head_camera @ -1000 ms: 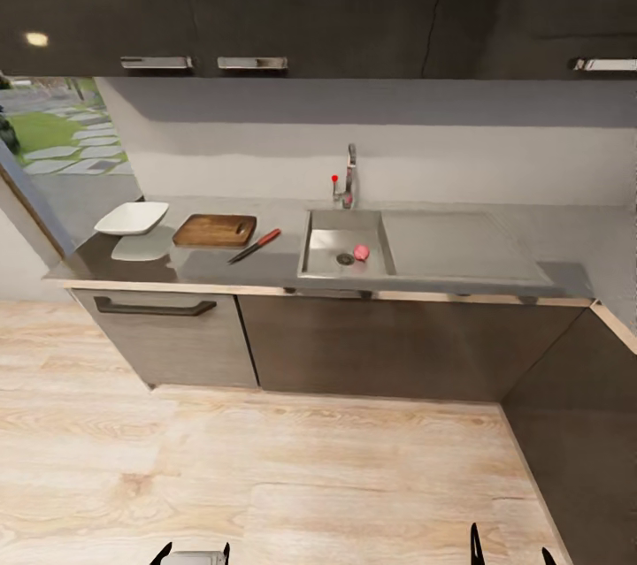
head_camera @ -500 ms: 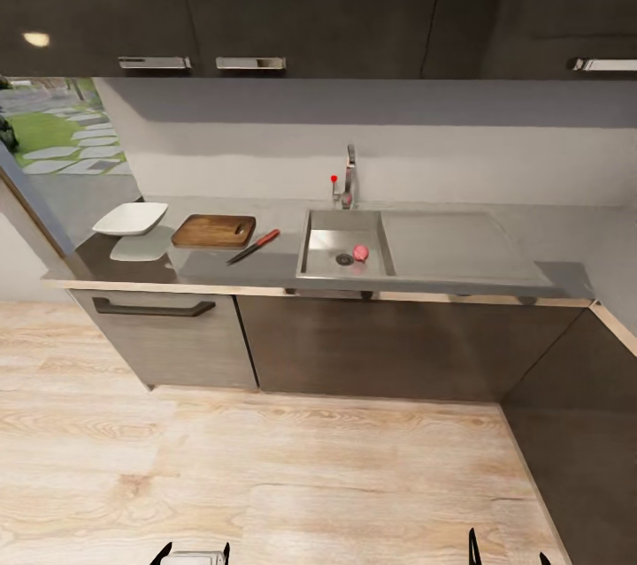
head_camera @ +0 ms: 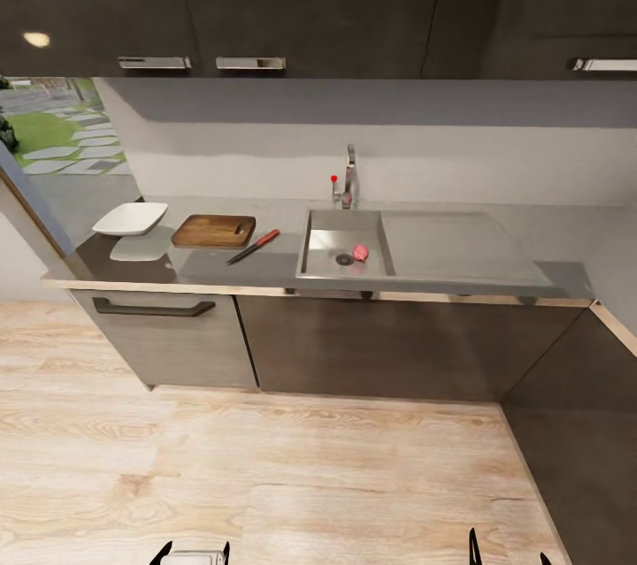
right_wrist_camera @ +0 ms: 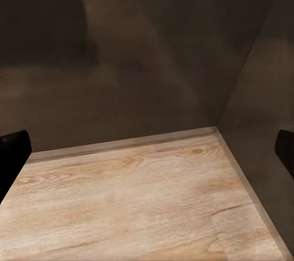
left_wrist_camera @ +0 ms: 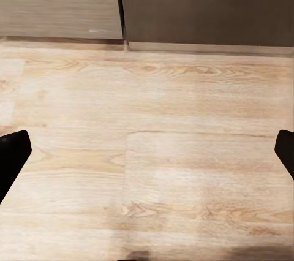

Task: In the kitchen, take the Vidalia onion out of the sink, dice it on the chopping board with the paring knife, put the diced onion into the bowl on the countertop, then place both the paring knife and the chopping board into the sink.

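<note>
Vidalia onion (head_camera: 360, 253) sits in sink (head_camera: 320, 257); left claw (left_wrist_camera: 147, 151) gapes, empty.

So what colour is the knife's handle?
Red-orange; the paring knife shows best in the head view.

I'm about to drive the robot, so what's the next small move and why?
Probably roll the base toward the sink: the Vidalia onion lies in its basin beside the drain, while the left gripper and right gripper hang low over the floor, apparently out of reach.
</note>
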Controlling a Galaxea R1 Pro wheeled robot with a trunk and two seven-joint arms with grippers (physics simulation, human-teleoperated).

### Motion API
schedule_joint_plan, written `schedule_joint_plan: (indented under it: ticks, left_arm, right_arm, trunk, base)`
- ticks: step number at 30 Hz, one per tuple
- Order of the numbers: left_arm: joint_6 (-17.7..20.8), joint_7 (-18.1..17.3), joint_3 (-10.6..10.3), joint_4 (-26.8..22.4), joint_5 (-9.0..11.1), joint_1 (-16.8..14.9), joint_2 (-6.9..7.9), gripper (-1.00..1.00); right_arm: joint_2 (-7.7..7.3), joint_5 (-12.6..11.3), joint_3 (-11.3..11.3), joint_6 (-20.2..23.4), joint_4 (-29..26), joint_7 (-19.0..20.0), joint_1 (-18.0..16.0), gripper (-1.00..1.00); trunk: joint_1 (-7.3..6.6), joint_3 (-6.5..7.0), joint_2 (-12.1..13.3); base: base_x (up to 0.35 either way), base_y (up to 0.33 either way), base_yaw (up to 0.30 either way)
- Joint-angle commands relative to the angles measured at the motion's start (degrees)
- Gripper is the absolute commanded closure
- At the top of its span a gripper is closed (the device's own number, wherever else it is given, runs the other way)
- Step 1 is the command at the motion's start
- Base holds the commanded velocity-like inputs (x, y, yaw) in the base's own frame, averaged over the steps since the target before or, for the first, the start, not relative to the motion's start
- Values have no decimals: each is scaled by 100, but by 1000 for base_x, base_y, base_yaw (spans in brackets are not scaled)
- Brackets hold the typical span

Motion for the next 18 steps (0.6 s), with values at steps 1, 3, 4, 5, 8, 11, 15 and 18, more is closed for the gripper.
schedule_joint_plan:
  ticks: [1,3,4,5,8,11,15,18]
  left_arm:
    - [26,42,-18,-12,47,-1,8,-100]
    - [26,41,-18,-13,47,-1,8,-100]
    - [26,41,-18,-13,47,-1,9,-100]
    - [26,41,-18,-13,47,-1,9,-100]
    - [26,41,-18,-13,47,-1,9,-100]
    - [26,41,-18,-17,47,-1,9,-100]
    - [29,54,-16,-16,47,-1,5,-100]
    - [34,70,-6,-19,46,-1,-12,-100]
  right_arm:
    - [5,56,-7,-2,-5,-31,0,-100]
    - [5,56,-7,-2,-5,-31,0,-100]
    - [5,56,-9,-2,-5,-31,0,-100]
    - [5,56,-9,-2,-5,-31,0,-100]
    - [5,56,-10,-2,-5,-35,0,-100]
    - [5,56,-9,-2,-5,-38,0,-100]
    - [5,56,-10,-2,-5,-39,0,-100]
    - [5,56,-13,-2,-3,-39,0,-100]
  trunk:
    - [4,-8,-10]
    - [4,-8,-10]
    - [4,-8,-10]
    - [4,-8,-10]
    - [4,-8,-10]
    - [4,-8,-10]
    - [4,-8,-10]
    - [4,-8,-10]
  base:
    - [0,0,0]
    - [0,0,0]
    - [0,0,0]
    - [0,0,0]
    - [0,0,0]
    - [0,0,0]
    - [0,0,0]
    - [0,0,0]
